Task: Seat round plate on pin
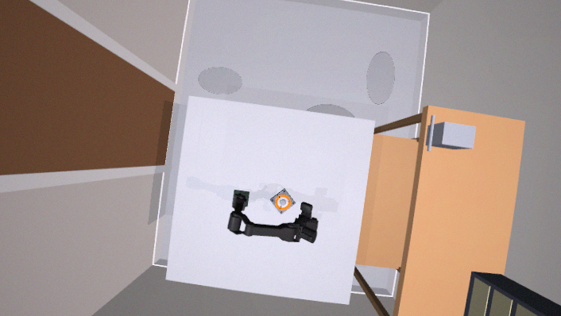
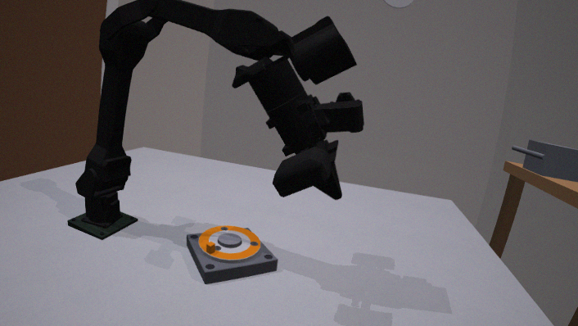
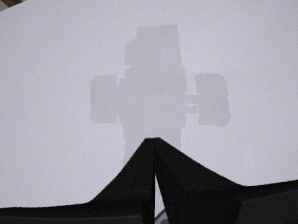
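Note:
The round plate (image 1: 290,203) (image 2: 234,255), an orange ring with a white middle, sits around the grey post (image 1: 283,202) (image 2: 229,240) on the square grey base (image 1: 287,193) (image 2: 241,270). Its orange tab (image 2: 210,247) is at the near-left side in the exterior view, with a dark hole (image 2: 218,248) beside it. The pin cannot be made out, and whether the plate is flat or slightly raised is hard to tell. My gripper (image 2: 336,196) (image 3: 152,144) is shut with nothing between its fingertips. It hangs well above the table, to the right of the base, clear of the plate.
The white table (image 1: 238,139) (image 2: 368,229) carries the base and my arm's green foot (image 2: 123,224). My arm (image 1: 266,230) (image 2: 115,102) arches above the table beside the base. A wooden bench (image 1: 461,198) with a grey box (image 1: 458,136) stands to the right.

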### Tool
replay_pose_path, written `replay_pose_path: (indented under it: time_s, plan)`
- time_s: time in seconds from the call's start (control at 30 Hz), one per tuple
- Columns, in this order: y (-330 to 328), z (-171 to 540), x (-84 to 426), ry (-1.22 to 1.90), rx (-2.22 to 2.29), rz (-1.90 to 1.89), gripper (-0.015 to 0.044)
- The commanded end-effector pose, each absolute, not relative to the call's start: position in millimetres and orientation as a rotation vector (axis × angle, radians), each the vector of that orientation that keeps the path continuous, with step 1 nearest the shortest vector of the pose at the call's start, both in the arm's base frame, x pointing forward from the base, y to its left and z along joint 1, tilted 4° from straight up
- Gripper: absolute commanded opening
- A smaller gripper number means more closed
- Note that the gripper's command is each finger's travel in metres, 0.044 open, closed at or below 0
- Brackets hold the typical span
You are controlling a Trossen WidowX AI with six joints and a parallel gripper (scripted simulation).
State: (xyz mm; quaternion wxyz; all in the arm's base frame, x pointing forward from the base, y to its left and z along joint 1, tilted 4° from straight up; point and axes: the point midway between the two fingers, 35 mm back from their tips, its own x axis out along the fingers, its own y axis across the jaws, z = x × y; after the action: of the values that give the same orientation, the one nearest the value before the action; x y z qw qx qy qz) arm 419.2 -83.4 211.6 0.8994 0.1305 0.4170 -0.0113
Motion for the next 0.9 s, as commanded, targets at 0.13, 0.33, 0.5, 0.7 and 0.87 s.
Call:
replay_pose_path:
  time_s: [0.13, 0.33, 0.5, 0.7, 0.87]
  plan:
    - [-91, 151, 315, 1.338, 0.182, -0.155, 0.0]
    - [-92, 142, 281, 1.472, 0.148, -0.173, 0.0]
    - [-92, 141, 278, 1.472, 0.148, -0.173, 0.0]
    - [-92, 132, 280, 1.472, 0.148, -0.173, 0.0]
    - [-93, 109, 281, 1.472, 0.148, -0.173, 0.0]
